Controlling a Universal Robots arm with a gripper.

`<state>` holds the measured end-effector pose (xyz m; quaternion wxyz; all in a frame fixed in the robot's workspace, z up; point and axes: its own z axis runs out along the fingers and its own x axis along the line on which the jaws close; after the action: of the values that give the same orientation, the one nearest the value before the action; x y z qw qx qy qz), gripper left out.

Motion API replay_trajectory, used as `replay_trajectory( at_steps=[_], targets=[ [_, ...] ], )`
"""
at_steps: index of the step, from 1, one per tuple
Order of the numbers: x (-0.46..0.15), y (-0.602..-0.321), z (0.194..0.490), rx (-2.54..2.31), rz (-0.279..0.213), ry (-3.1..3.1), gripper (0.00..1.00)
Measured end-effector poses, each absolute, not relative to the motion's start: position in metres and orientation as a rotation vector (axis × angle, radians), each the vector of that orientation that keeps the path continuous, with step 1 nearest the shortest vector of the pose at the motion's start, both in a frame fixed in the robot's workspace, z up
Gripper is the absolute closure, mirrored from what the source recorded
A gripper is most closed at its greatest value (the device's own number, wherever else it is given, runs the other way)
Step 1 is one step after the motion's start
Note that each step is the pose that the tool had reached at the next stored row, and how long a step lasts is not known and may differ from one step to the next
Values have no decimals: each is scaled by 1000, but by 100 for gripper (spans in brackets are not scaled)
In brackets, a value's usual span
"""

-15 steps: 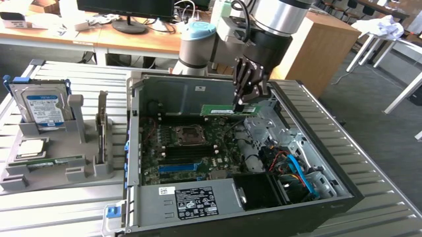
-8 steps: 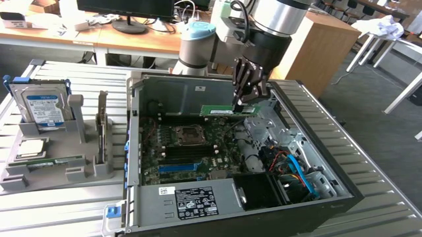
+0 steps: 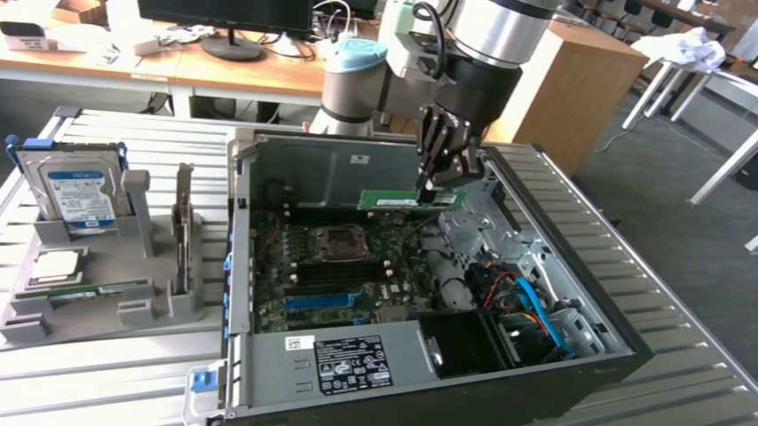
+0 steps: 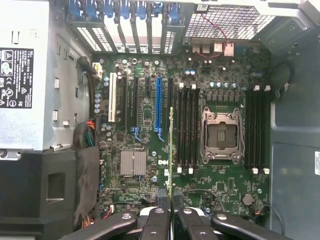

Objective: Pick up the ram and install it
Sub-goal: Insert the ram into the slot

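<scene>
The ram (image 3: pixel 409 199) is a thin green stick held level above the open computer case (image 3: pixel 569 266), over the back part of the motherboard (image 3: pixel 343 266). My gripper (image 3: pixel 446 188) comes down from above and is shut on the stick near its middle. In the wrist view the ram (image 4: pixel 171 150) shows edge-on as a narrow green line running out from between my fingers (image 4: pixel 159 220). It hangs over the board beside a bank of dark memory slots (image 4: pixel 185 130). A second bank of slots (image 4: pixel 257 130) lies on the other side of the processor socket (image 4: pixel 220 135).
A grey holder (image 3: pixel 71 315) at the exterior view's left carries a hard drive (image 3: pixel 77 191), a silver processor chip (image 3: pixel 59 266), another green stick (image 3: pixel 95 290) and an upright card (image 3: pixel 184 217). The power supply (image 3: pixel 350 359) and blue cables (image 3: pixel 533 306) fill the case's near side.
</scene>
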<state>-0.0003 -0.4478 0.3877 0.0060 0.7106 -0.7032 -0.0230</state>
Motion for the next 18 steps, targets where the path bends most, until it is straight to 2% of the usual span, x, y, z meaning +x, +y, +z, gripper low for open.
replay_trajectory(
  at_steps=[18],
  targets=[
    [-4, -448, 384, 2224, -72, -2201, 87]
  ],
)
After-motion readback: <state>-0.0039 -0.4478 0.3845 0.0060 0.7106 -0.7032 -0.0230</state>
